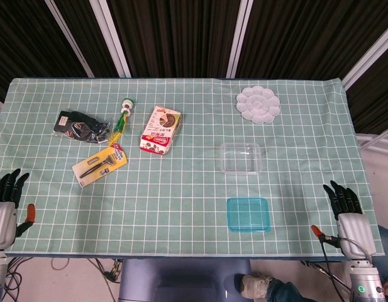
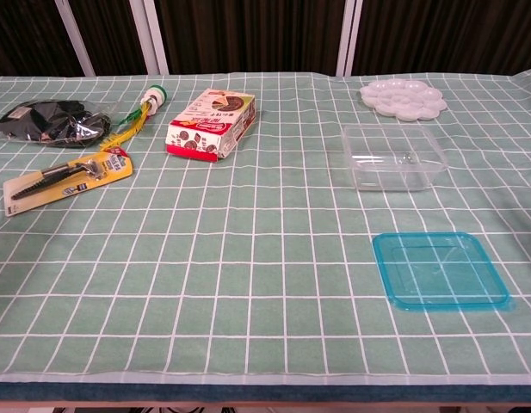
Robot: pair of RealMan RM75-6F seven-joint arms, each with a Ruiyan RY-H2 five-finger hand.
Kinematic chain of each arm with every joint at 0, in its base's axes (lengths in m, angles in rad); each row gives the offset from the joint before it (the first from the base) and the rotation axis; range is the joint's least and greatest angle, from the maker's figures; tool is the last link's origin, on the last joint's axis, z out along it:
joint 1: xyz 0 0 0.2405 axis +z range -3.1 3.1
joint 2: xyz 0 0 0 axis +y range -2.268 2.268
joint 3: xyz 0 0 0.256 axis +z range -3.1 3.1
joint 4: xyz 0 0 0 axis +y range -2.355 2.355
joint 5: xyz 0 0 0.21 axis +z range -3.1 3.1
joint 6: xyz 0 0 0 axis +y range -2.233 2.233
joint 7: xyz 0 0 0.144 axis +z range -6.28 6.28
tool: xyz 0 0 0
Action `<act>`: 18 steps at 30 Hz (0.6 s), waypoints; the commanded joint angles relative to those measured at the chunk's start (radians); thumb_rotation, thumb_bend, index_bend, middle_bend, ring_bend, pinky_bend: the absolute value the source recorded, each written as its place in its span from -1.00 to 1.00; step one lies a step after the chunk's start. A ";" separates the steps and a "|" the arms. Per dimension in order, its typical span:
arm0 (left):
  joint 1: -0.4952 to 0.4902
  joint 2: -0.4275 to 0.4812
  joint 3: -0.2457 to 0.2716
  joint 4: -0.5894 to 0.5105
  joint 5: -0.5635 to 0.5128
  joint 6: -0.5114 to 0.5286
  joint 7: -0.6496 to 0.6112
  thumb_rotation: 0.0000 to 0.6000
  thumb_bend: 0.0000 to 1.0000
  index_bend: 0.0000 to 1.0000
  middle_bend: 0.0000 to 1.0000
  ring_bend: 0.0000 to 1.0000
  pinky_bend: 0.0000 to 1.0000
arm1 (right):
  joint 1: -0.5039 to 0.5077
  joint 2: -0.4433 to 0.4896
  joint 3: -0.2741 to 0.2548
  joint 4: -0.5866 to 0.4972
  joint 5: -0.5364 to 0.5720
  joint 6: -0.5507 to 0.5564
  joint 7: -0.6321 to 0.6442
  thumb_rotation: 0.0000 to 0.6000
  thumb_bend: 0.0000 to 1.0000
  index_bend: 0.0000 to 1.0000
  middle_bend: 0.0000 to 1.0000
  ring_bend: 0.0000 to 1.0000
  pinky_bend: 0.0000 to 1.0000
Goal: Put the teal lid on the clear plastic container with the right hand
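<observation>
Print on the snack box (image 2: pixel 211 126) is too small to read.

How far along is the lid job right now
Nothing looks done yet. The teal lid lies flat on the tablecloth, nearer the robot than the clear plastic container and apart from it; the container is open on top. The right hand sits at the table's right edge, holding nothing, fingers apart. Reaching, grasping the lid and placing it on the container are all left.

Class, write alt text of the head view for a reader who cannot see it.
A teal lid lies flat on a green checked tablecloth, just nearer the robot than an uncovered clear plastic container. The right hand and left hand hover open at the table's near corners, holding nothing.
</observation>
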State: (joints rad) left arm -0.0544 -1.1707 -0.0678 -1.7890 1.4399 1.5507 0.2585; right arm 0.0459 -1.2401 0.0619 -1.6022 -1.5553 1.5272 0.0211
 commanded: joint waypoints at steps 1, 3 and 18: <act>0.000 -0.001 0.000 0.000 -0.004 -0.003 0.002 1.00 0.08 -0.83 -1.00 -1.00 -1.00 | -0.002 0.003 -0.001 -0.004 0.003 0.001 -0.004 1.00 -0.55 -1.00 -1.00 -1.00 -1.00; -0.001 0.001 -0.003 -0.011 -0.008 -0.003 -0.001 1.00 0.08 -0.83 -1.00 -1.00 -1.00 | -0.005 0.017 -0.008 -0.028 0.007 -0.006 -0.005 1.00 -0.61 -1.00 -1.00 -1.00 -1.00; -0.002 0.002 -0.005 -0.016 -0.026 -0.014 0.004 1.00 0.08 -0.83 -1.00 -1.00 -1.00 | 0.158 0.258 -0.011 -0.465 0.192 -0.358 -0.258 1.00 -0.69 -1.00 -1.00 -1.00 -1.00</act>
State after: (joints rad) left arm -0.0567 -1.1695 -0.0721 -1.8039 1.4151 1.5370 0.2636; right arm 0.1425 -1.0207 0.0323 -1.9861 -1.4517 1.2544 -0.1570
